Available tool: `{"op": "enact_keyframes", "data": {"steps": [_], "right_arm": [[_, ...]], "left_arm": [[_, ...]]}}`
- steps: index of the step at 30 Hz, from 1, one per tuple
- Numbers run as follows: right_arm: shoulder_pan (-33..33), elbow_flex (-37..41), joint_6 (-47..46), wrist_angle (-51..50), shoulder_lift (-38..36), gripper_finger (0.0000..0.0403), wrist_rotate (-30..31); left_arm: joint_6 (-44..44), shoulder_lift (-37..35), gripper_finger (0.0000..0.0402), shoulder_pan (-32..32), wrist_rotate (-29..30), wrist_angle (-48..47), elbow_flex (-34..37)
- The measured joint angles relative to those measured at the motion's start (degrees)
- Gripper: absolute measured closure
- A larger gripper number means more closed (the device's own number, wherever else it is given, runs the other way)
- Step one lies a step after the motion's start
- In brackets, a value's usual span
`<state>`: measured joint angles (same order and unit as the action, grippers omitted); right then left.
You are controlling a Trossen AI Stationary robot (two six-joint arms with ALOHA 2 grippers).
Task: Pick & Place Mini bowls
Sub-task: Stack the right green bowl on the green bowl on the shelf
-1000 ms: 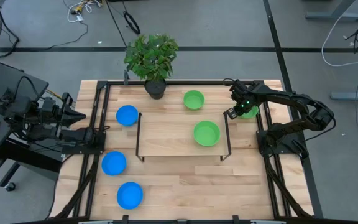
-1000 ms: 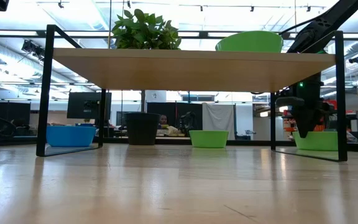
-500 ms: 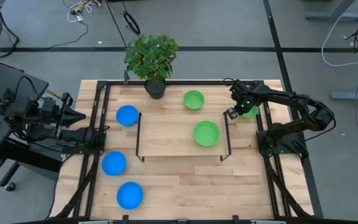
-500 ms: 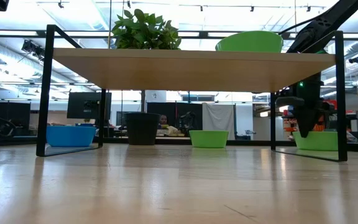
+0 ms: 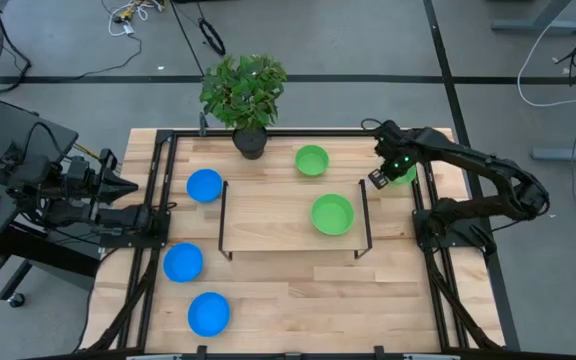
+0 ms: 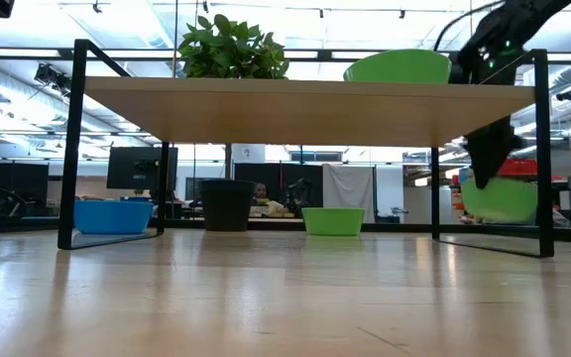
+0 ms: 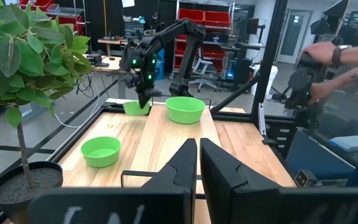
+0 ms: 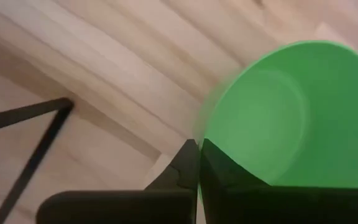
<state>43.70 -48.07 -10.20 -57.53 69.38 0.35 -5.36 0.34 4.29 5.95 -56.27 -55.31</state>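
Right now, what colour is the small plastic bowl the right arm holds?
Bright green bowl, clearest in the right wrist view.

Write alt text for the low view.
The right claw holds a green mini bowl off the table at right. A raised wooden shelf carries another green bowl; beneath it sit a plant pot and more bowls.

3 bright green bowls, 3 bright blue bowls, dark fingers

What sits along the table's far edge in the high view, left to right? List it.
Left to right: blue bowl → plant pot → green bowl → right gripper, shut on the rim of a second green bowl.
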Motion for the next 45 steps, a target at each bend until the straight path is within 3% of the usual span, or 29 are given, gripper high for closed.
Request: {"op": "enact_keyframes", "data": {"steps": [12,21,33,45], "right_arm": [[-3.41,-20.15,5.95,-14.66,-2.32,0.0403,3.32],[-11.10,-34.98,14.26,-23.55,-1.69,0.0403,3.43],[-27.15,-40.56,21.54,-24.77,1.43,0.0403,3.18],[-40.09,-48.92,21.68,-25.79,11.31,0.0403,3.25]], "left_arm": [[0.02,0.00,0.0378,0.01,0.00,-0.02,0.00],[0.00,0.00,0.0378,0.00,0.00,-0.02,-0.02],[0.00,0.00,0.0378,0.02,-0.02,0.00,0.00],[0.02,0.00,0.0378,0.00,-0.01,-0.02,0.00]]}}
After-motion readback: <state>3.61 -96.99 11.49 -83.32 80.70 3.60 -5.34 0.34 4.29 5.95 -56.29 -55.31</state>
